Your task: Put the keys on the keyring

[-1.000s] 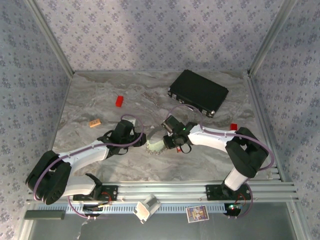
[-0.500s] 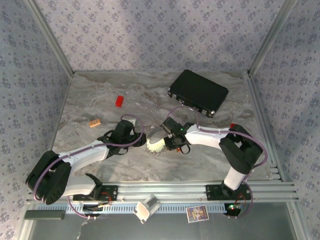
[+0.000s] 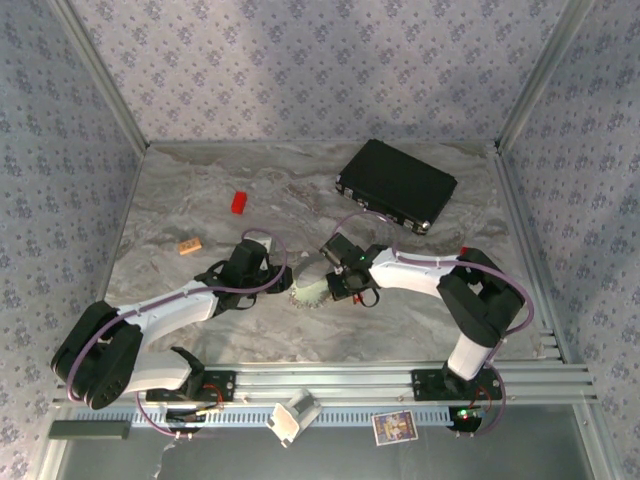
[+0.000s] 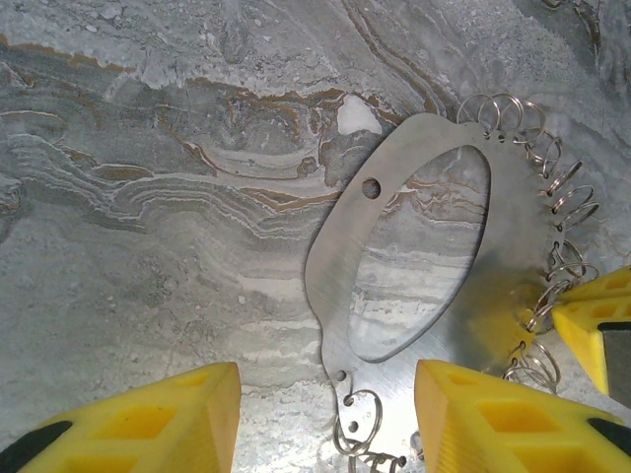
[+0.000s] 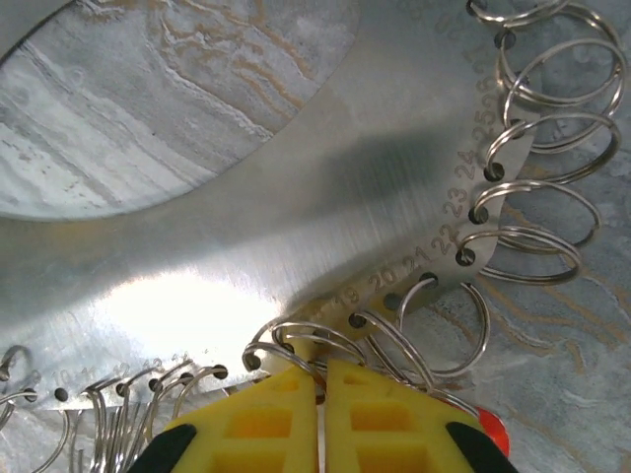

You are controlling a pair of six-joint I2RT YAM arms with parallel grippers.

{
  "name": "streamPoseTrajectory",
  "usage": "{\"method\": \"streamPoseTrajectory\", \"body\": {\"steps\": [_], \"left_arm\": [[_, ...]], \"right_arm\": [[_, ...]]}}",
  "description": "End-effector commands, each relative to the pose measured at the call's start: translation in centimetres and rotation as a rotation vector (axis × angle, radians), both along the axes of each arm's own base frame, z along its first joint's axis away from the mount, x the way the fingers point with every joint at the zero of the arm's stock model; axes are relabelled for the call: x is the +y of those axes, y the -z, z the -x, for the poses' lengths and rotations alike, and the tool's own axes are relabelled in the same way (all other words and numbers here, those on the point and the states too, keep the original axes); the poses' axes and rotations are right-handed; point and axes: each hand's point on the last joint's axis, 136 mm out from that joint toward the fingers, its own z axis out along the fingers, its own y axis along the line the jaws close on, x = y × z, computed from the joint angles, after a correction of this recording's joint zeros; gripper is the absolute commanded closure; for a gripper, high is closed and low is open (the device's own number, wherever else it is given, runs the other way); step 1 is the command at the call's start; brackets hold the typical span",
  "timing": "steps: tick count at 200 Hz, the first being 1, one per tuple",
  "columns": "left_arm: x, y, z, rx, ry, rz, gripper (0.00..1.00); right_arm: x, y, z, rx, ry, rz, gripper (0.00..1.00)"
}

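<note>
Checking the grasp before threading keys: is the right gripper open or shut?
Shut: on the right gripper, the yellow fingers nearly touch, pinching a split ring at the edge of the metal plate.

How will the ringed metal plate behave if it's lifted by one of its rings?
Probably stiff: the plate looks like flat sheet metal. Its loose split rings would likely swing, letting it dangle and tilt. Pushed, it may slide easily on the smooth table.
</note>
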Motion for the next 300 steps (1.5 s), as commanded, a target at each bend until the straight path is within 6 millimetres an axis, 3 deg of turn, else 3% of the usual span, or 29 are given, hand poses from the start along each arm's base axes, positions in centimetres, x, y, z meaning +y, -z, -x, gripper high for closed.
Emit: {"method": "streamPoseTrajectory", "body": {"steps": [1,48,145,223,269,300], "left_arm": [[-0.2,-0.2,-0.1,-0.015,0.0,0.007,0.5],[0.0,-0.1,0.0,-0.011,-0.001,0.003,0.5],[0.1,-0.1,0.1,-0.015,-0.002,-0.002,0.5],[0.2,-0.2,0.1,-0.016,-0.004,-0.003,0.5],[0.2,-0.7,0.0,-0.034,0.0,0.002,0.51],[0.2,-3.5,-0.4,-0.152,0.025,0.021,0.51]], "right_arm": [[0.6,-1.6,-0.3,-0.021,-0.009,-0.028,0.95],[1.3,-2.5,-0.2,-0.031,-0.034,-0.058,0.97],[2.2,-1.4,-0.4,-0.01,-0.065,-0.055,0.82],[1.7,-0.9,-0.9,-0.01,-0.051,-0.014,0.87],[1.7,-2.1,-1.2,-0.055,-0.064,-0.015,1.0],[2.2,-5.1,-1.4,-0.157,-0.127,-0.063,1.0]]}}
